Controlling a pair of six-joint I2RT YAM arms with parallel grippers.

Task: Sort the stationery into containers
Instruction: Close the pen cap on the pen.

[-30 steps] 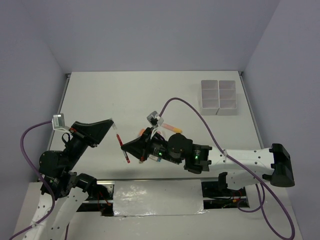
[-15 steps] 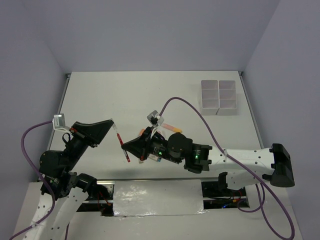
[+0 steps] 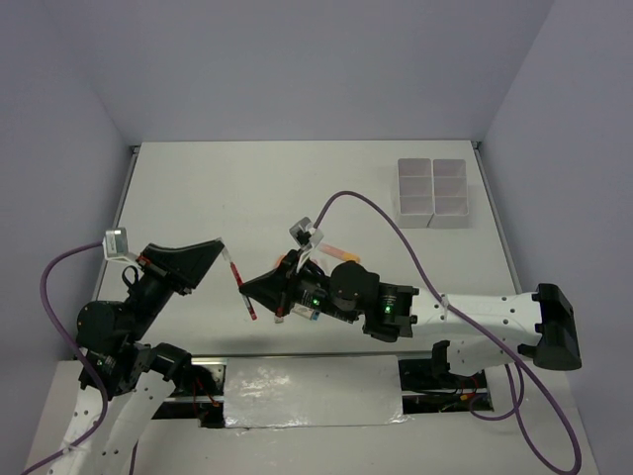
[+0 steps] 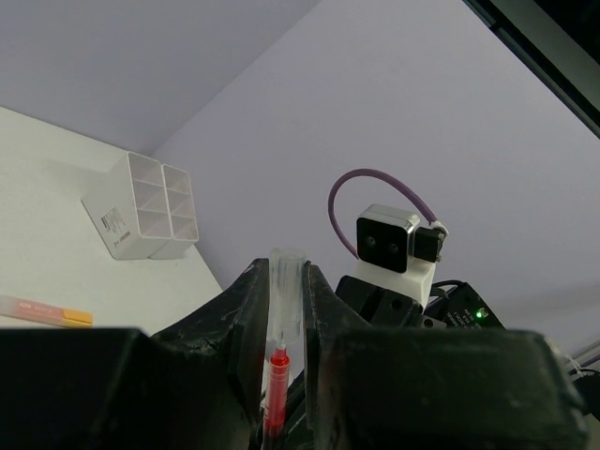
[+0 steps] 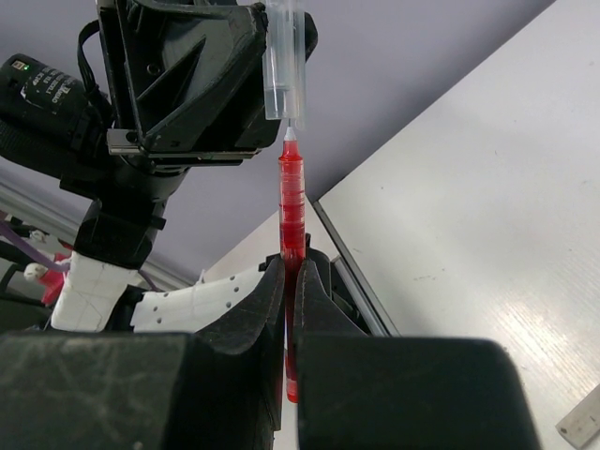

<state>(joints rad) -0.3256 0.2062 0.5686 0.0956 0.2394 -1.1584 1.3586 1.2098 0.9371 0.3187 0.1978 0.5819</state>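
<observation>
Top external view: one thin red pen (image 3: 237, 280) was seen held above the white desk (image 3: 247, 188), near its near edge and left of the middle, stretched between the two grippers. The left gripper (image 3: 224, 245) was closed on one clear plastic cap (image 3: 230, 259) at the pen's far end. The right gripper (image 3: 247, 295) was clamped on the red barrel lower down.

In the right wrist view the pen (image 5: 292, 202) was pinched upright between the two fingers of the right gripper (image 5: 292, 272). Its pale tip was met by the mouth of the cap (image 5: 284, 56). Whether the tip sat inside the cap could not be told.

In the left wrist view the cap (image 4: 286, 295) was gripped between the two fingers of the left gripper (image 4: 284, 274), with the red tip (image 4: 277, 375) just below it.

Two joined white translucent plastic trays (image 3: 432, 188) were placed at the far right corner of the desk. Each was split into three compartments, so six were counted in all. They were also seen from the left wrist (image 4: 142, 199).

One pink-and-orange marker (image 3: 341, 253) was laid flat near the middle of the desk, just beyond the right wrist. More coloured items were partly hidden under the right arm, and they could not be counted.
</observation>
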